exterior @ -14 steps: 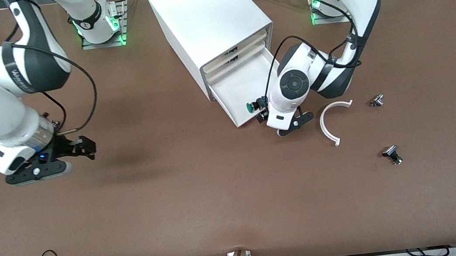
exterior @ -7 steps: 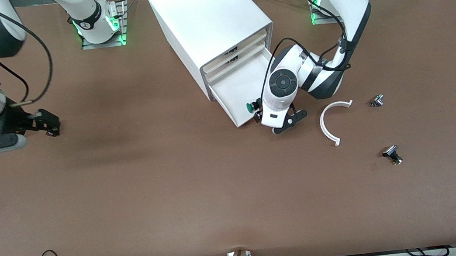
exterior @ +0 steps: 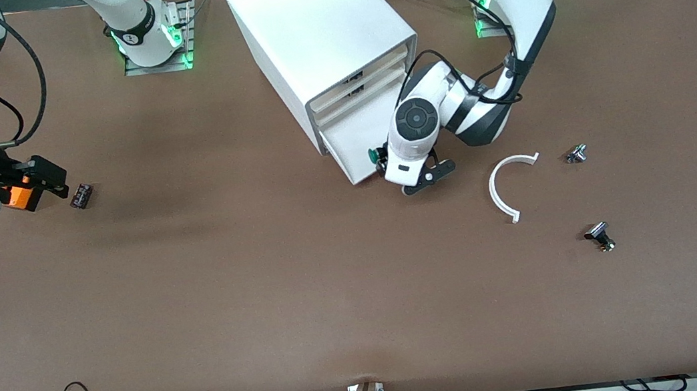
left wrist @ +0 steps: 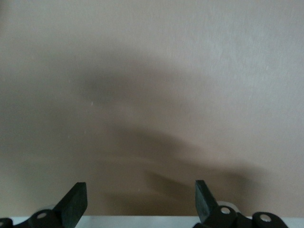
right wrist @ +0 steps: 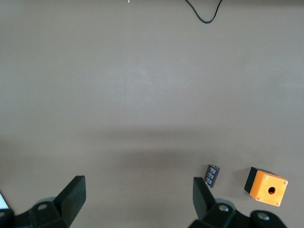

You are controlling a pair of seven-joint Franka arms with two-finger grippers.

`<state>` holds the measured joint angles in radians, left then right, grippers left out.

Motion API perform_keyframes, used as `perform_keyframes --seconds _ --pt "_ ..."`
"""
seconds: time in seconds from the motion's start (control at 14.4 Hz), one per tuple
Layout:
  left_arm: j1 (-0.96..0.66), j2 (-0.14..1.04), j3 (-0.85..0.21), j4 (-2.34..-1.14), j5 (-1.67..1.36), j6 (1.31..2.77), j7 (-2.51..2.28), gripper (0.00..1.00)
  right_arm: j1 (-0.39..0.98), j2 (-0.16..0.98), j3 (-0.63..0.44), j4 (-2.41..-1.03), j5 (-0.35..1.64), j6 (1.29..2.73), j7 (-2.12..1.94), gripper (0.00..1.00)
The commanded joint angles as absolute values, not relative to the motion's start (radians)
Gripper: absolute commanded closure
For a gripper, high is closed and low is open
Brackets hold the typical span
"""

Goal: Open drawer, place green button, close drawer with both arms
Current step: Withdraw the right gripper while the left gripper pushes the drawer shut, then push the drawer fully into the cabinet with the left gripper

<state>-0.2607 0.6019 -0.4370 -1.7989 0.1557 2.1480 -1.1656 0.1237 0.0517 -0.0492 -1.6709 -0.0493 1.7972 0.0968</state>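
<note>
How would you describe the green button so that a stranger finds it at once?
Start at the white cabinet, then its one open drawer. At that drawer's front corner, beside the left gripper, sits the button: its round green cap sets it apart from the silver-black knobs.

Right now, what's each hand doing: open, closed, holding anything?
Left hand: open, empty, at the drawer.
Right hand: open, empty, near the orange box.

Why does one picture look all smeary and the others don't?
The left wrist view is smeared, with dark streaky shadows across the brown table; the front view is sharp, showing the button at the drawer; the right wrist view shows the orange box crisply.
</note>
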Motion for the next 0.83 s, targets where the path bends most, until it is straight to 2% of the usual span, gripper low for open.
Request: perform_keyframes --seconds 0.0,0.49,0.76 --pt "-0.267 0.6 -0.472 -1.804 0.152 2.097 -1.181 0.0 -0.004 0.032 0.081 -1.667 -0.034 1.766 0.121 0.0" --pt "-0.275 0.62 -0.546 -1.809 0.041 2.085 -1.183 0.0 -0.018 0.014 0.08 -1.657 -0.002 1.74 0.101 0.0" --pt "-0.305 0.624 -0.551 -1.809 0.02 2.05 -1.184 0.0 -0.017 0.025 0.078 -1.582 0.029 1.635 0.1 0.0"
